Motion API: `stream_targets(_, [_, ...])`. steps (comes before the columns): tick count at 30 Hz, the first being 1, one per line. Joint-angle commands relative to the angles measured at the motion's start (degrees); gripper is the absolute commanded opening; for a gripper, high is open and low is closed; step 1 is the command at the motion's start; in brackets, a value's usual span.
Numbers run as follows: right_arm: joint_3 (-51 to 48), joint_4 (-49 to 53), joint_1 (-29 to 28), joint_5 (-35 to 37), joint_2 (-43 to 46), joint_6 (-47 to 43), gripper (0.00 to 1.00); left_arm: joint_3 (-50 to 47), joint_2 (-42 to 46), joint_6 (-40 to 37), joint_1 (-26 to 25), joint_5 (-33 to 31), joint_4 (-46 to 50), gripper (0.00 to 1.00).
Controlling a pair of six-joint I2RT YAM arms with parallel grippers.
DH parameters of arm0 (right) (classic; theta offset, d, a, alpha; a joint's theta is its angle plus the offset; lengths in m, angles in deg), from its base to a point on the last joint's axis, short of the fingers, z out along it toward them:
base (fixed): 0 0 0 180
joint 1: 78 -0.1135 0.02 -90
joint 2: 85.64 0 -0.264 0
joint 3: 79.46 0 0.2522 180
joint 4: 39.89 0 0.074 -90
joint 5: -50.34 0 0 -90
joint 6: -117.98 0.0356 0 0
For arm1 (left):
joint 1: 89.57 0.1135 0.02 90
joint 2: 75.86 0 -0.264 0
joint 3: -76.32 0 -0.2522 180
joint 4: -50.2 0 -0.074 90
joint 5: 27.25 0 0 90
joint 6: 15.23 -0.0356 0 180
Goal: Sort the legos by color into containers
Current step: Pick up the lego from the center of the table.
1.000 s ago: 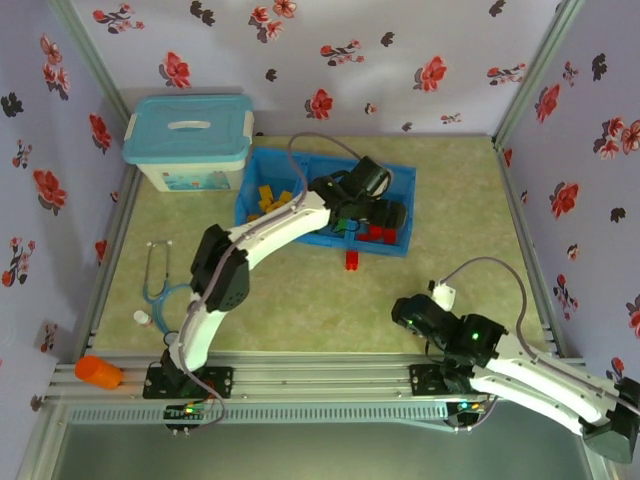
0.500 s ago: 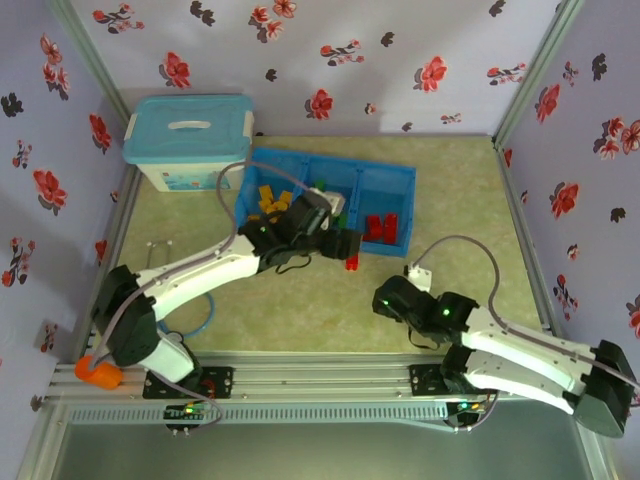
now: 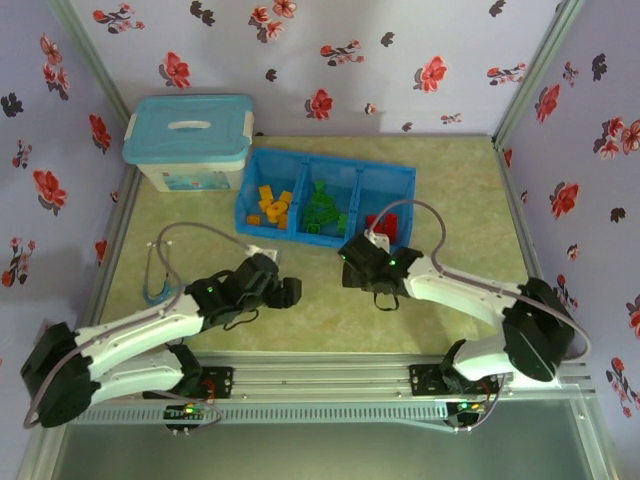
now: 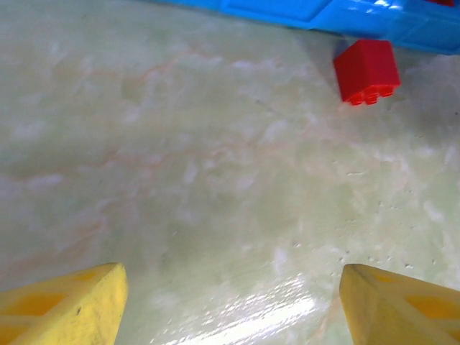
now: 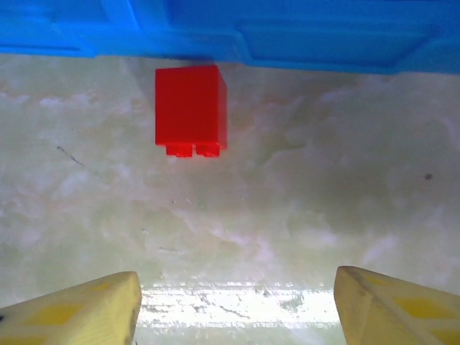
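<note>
**One red brick, two pincers close by**

The left pincer [image 4: 230,277] hangs over bare surface, fingers apart and empty. If it goes for the brick too, the arms could collide. The red brick [image 5: 190,108] lies mid-surface, touching the near wall of the tray [image 5: 302,32]. The right pincer [image 5: 237,280], likewise spread and empty, faces the brick, which sits left of its centreline. Closing there may clip the wall or knock the brick askew.
</note>
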Motion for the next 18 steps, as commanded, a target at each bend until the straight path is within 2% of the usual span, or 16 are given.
stream_targets(1, [3.87, -0.97, 1.94, -2.06, -4.63, -3.38, 0.66, -3.60, 4.99, 4.41, -0.58, -3.36, 2.28, 0.77])
stream_targets(7, [9.88, -0.77, 3.70, -3.37, -13.88, -5.92, 0.63, -7.05, 12.20, 5.49, -0.59, -5.42, 7.44, 0.77])
stream_targets(14, [16.14, 1.41, 5.20, -2.50, -21.29, -7.70, 0.58, -9.05, 14.86, 6.93, -0.59, -5.82, 8.80, 0.77])
stream_targets(18, [18.48, 3.64, 5.36, -0.89, -24.68, -7.65, 0.51, -9.51, 16.01, 7.03, -0.58, -6.16, 9.06, 0.76])
